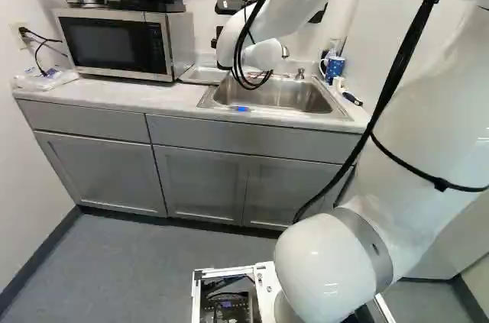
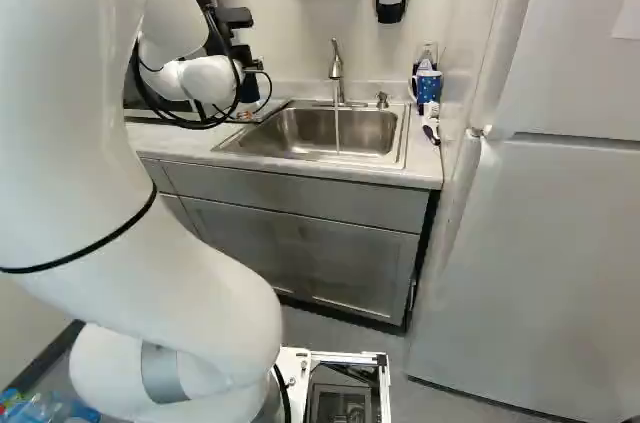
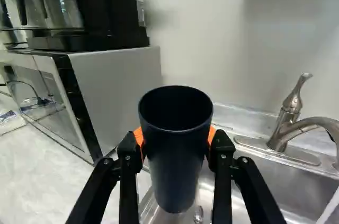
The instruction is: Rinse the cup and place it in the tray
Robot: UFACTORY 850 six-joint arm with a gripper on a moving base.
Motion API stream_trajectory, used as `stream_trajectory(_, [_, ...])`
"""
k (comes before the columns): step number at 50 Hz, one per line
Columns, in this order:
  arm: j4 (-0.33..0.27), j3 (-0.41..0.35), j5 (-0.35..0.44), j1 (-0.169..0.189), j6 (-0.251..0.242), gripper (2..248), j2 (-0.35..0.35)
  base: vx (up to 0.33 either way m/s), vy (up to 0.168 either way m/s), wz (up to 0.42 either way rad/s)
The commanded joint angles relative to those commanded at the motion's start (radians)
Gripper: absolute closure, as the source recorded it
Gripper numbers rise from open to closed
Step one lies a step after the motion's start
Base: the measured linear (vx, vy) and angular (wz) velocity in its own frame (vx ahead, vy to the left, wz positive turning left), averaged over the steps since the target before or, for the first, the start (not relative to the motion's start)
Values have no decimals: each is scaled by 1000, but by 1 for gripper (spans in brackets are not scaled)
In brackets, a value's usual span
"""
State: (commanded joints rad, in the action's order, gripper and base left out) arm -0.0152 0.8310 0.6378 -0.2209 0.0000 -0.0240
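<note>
Evidently, the claw (image 3: 175, 136) is clamped on the dark cup (image 3: 177, 181), whose mouth is uppermost, with orange pads (image 3: 139, 137) pressing opposite sides. Below the claw lies the edge of the sink (image 2: 300, 156); ahead and to one side stands the faucet (image 3: 317, 123), its running water (image 3: 329, 207) apart from the cup. For rinsing, judged the present step, carry the cup level beneath the spout without striking it, then tip it to drain inside the basin.
</note>
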Motion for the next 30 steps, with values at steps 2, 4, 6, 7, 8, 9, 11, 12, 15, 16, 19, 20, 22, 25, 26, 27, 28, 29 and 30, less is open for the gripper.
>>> stream_trajectory(2, [0, -1, 0, 6, 0, 125, -1, 0, 0, 0])
stream_trajectory(4, [0, -1, 0, 12, 0, 125, -1, 0, 0, 0])
stream_trajectory(6, [0, -2, 0, 18, 0, 125, -2, 0, 0, 0])
stream_trajectory(7, [0, -2, 0, 21, 0, 125, -2, 0, 0, 0])
stream_trajectory(8, [0, -2, 0, 24, 0, 125, -2, 0, 0, 0])
stream_trajectory(9, [0, -2, 0, 27, 0, 125, -2, 0, 0, 0])
stream_trajectory(11, [0, -3, 0, 33, 0, 125, -3, 0, 0, 0])
stream_trajectory(12, [0, -3, 0, 36, 0, 125, -3, 0, 0, 0])
stream_trajectory(15, [0, -3, 0, 45, 0, 125, -3, 0, 0, 0])
stream_trajectory(16, [0, -3, 0, 48, 0, 125, -3, 0, 0, 0])
stream_trajectory(19, [0, -3, 0, 57, 0, 125, -3, 0, 0, 0])
stream_trajectory(20, [0, -3, 0, 60, 0, 125, -3, 0, 0, 0])
stream_trajectory(22, [0, -3, 0, 66, 0, 125, -3, 0, 0, 0])
stream_trajectory(25, [0, -3, 0, 75, 0, 125, -3, 0, 0, 0])
stream_trajectory(26, [0, -2, 0, 78, 0, 125, -2, 0, 0, 0])
stream_trajectory(27, [0, -2, 0, 81, 0, 125, -2, 0, 0, 0])
stream_trajectory(28, [0, -1, 0, 84, 0, 125, -1, 0, 0, 0])
stream_trajectory(29, [0, -1, 0, 87, 0, 125, 0, 0, 0, 0])
stream_trajectory(30, [0, 0, 0, 90, 0, 125, 0, 0, 0, 0])
